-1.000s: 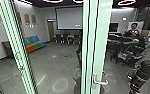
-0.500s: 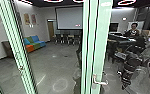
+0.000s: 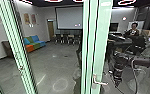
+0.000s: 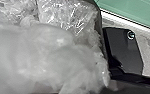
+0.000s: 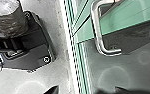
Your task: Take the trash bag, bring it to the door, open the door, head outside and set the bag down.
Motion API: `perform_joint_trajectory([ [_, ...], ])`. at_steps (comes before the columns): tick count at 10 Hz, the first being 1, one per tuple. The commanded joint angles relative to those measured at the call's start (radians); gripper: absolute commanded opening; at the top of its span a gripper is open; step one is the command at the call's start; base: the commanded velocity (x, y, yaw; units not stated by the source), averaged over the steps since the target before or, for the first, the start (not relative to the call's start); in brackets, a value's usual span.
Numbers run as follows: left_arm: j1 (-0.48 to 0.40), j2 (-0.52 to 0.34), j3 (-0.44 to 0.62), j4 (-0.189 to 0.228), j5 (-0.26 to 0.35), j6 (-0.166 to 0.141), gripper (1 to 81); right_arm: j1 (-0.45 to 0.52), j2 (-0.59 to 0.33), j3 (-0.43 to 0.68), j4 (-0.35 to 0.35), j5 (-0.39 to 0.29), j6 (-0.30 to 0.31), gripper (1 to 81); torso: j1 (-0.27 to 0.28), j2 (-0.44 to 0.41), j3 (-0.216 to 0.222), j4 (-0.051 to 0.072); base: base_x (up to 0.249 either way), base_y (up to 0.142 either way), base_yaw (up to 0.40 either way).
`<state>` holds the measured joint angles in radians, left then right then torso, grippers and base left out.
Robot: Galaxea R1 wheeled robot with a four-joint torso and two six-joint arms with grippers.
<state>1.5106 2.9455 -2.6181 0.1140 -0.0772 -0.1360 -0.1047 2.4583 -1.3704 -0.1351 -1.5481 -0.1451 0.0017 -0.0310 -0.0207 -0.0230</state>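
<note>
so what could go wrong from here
The right gripper might miss or knock the bent metal handle and bump the glass door instead. The bulky, crinkled plastic trash bag could snag or tear on the door's green frame if the robot takes it through too close to the edge.

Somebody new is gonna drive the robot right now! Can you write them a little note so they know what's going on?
Right gripper: open and empty, near the door handle but not around it.
Left gripper: can't tell whether it is open or shut; the see-through trash bag is right up at the left wrist camera.
Door: right in front of the robot, green frame; I can't tell whether it is unlatched.
Done: the bag is off its starting spot and up by the door.
Left: get the door open if it isn't, go outside, put the bag down.
</note>
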Motion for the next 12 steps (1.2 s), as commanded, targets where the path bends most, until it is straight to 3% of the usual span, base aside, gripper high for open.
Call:
perform_joint_trajectory([
  [1, -0.051, -0.005, -0.007, -0.028, 0.050, -0.002, 1.0, 0.118, 0.095, -0.056, -0.078, -0.104, -0.065, 81.1, 0.000, 0.000, 0.000, 0.000, 0.000, 0.000, 0.000],
  [4, -0.049, 0.000, -0.013, -0.031, 0.051, -0.004, 1.0, 0.076, 0.205, -0.206, -0.115, -0.110, -0.149, 81.1, 0.000, 0.000, 0.000, 0.000, 0.000, 0.000, 0.000],
  [6, -0.049, -0.005, -0.014, -0.034, 0.057, -0.005, 1.0, 0.047, 0.222, -0.274, -0.187, -0.104, -0.185, 81.1, 0.000, 0.000, 0.000, 0.000, 0.000, 0.000, 0.000],
  [9, -0.049, 0.003, -0.022, -0.059, 0.059, -0.004, 1.0, 0.041, 0.241, -0.252, -0.343, -0.075, -0.180, 81.1, 0.000, 0.000, -0.001, 0.000, 0.000, 0.000, 0.000],
  [12, -0.049, 0.008, -0.022, -0.059, 0.059, -0.004, 1.0, 0.030, 0.279, -0.255, -0.386, -0.046, -0.175, 81.1, 0.000, 0.000, -0.001, 0.000, 0.000, 0.000, 0.000],
])
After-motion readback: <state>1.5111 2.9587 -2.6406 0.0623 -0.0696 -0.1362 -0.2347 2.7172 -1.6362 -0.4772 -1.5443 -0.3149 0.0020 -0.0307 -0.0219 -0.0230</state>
